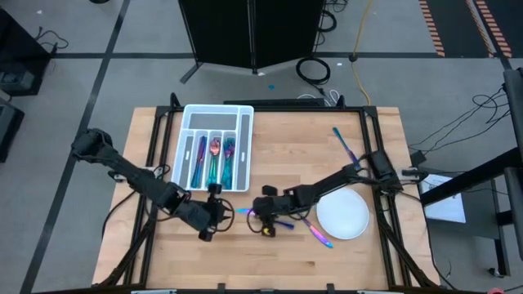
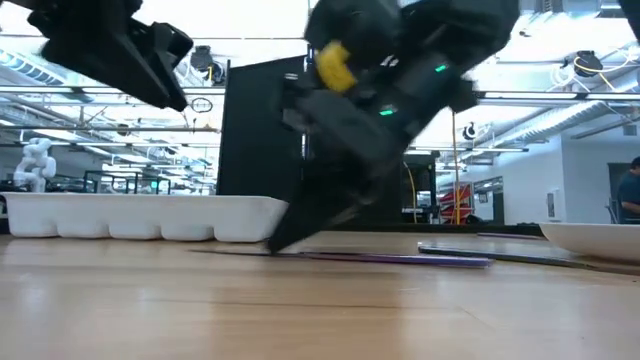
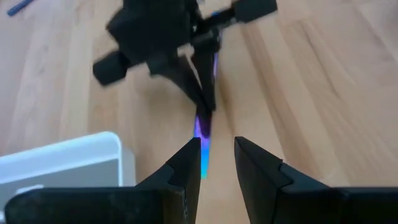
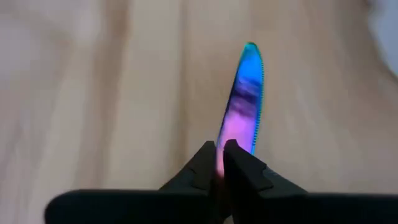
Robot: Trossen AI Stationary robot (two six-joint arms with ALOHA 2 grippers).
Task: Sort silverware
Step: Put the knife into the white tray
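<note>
An iridescent knife lies on the wood table in the middle, its serrated blade pointing toward the table's left. My right gripper is shut on it, fingertips down at the table top. My left gripper hovers open just left of the blade tip, clear of the table and touching nothing. The white divided tray at the far left holds several pieces of silverware in its slots. My right gripper has the knife's blade at its pink part, back from the tip, between its shut fingertips. They hide the exact place of contact. The fingers slant down from the table's right and lie along the knife. The blade runs on past them, low over the table.
A round white plate sits right of the knife. Loose silverware lies beside the plate, under my right arm and at the far right. Bare wood spreads along the near edge.
</note>
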